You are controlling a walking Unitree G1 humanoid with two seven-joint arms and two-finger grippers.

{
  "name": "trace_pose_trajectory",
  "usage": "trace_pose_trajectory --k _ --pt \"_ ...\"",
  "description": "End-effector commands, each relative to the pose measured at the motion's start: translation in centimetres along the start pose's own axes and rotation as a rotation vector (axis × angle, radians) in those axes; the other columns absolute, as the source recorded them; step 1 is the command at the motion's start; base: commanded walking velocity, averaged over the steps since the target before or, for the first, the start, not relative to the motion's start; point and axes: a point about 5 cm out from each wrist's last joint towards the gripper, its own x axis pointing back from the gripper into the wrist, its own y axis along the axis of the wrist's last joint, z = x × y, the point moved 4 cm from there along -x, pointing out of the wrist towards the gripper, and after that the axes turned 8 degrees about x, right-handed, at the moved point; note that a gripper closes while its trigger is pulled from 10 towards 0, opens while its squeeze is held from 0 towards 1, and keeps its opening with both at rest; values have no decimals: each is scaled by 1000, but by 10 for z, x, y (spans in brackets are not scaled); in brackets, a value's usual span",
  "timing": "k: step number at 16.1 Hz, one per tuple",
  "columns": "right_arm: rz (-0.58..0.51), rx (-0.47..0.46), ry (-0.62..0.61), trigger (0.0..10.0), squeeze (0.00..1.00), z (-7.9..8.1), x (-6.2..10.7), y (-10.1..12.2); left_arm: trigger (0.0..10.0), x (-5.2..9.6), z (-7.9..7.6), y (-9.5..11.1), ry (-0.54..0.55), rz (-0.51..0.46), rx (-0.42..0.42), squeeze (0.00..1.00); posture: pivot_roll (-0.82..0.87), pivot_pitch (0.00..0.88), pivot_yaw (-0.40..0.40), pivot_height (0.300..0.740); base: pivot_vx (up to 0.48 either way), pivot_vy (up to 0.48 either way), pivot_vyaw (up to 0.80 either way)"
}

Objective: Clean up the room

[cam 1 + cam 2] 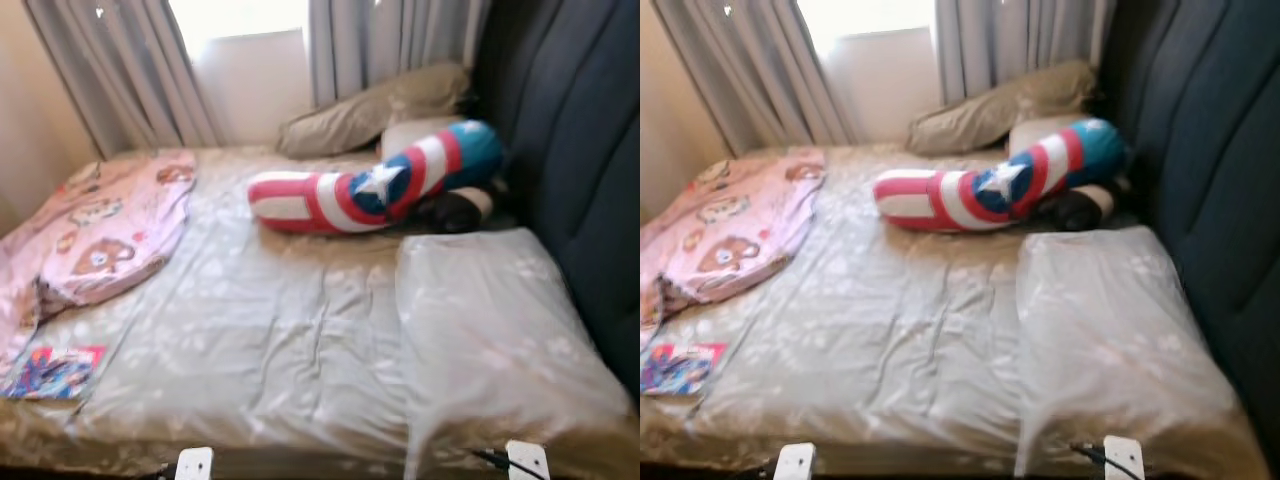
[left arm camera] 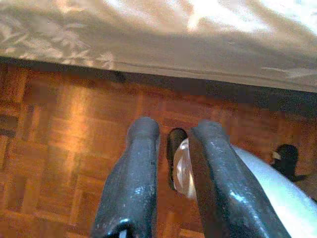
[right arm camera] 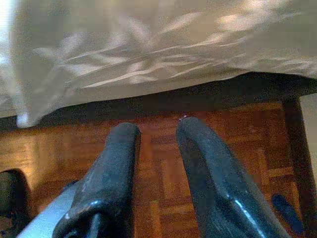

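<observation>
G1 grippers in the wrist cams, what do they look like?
The left gripper and right gripper each have two long, rounded, glossy black fingers, scuffed at the edges. A silver-white rounded limb shows beyond the left one. No markings visible.

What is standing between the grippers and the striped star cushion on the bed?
Nothing solid. Both the left gripper and the right gripper hang low over the wooden floor beside the bed edge. Between them and the striped star cushion lies only a wide stretch of wrinkled bed sheet.
</observation>
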Motion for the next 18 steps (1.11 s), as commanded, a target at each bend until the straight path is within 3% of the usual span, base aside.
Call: trace_pose_trajectory --k 1,7,18 --pt "-21 3 28 10000 0 11 -2 9 10000 1 7 -4 24 20 -15 0 -37 0 52 740 0 480 0" --pt "-23 5 28 10000 0 11 -2 9 10000 -1 2 4 20 -1 -3 0 -22 0 33 740 0 480 0" --pt "-31 16 33 10000 0 13 -2 13 10000 0 11 5 34 -9 16 0 -9 0 18 740 0 480 0"
